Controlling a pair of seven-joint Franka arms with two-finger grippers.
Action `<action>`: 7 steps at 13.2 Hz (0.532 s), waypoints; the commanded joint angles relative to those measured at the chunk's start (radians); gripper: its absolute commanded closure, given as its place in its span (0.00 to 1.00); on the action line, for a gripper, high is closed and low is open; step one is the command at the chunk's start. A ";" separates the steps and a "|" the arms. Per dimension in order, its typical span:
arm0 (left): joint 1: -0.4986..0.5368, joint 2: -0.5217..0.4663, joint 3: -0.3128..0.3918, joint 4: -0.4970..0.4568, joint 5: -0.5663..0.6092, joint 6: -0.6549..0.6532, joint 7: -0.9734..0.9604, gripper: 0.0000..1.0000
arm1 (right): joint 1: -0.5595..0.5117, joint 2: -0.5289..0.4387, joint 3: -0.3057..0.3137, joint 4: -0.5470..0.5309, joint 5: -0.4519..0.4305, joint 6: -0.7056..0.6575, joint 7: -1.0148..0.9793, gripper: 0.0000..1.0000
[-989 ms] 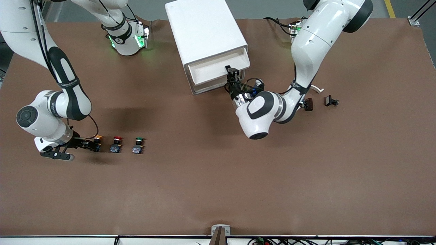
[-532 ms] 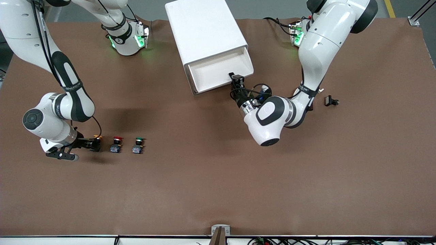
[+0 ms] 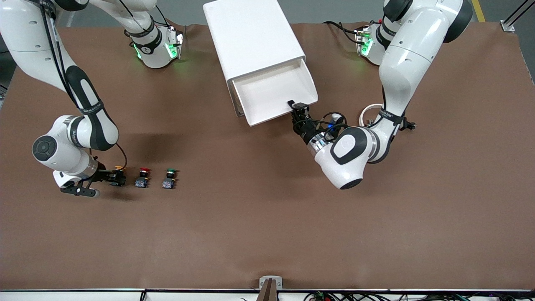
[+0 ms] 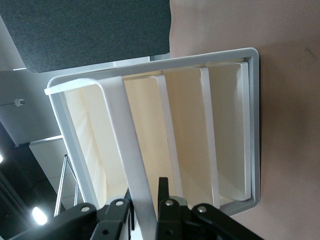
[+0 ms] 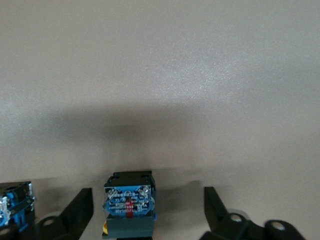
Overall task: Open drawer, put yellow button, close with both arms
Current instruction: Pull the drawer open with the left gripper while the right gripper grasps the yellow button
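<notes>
Brown matte table cover point(image 3: 267, 234) fills most of the front view, w/ grey floor point(image 3: 326, 10) along its top edge and a yellow floor line point(image 3: 479, 10) at one corner. Left wrist view: dark panel point(image 4: 95, 30) overhead, bright ceiling lights point(image 4: 39, 216).

You see a matt brown bench point(image 3: 267, 225) cover, cloth- or paper-like, faintly creased. The cabinet point(image 3: 250, 37) looks like smooth white plastic with a soft sheen; its drawer point(image 4: 135, 165) shows cream, slightly glossy plastic walls. The arms point(image 3: 401, 54) wear glossy white shells with black bands. The yellow button point(image 5: 128, 202) has a blue-grey plastic base.
</notes>
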 commanded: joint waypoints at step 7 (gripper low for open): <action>0.003 0.024 0.012 0.016 0.020 0.006 0.013 0.00 | -0.008 -0.037 0.021 0.006 0.002 -0.096 0.005 1.00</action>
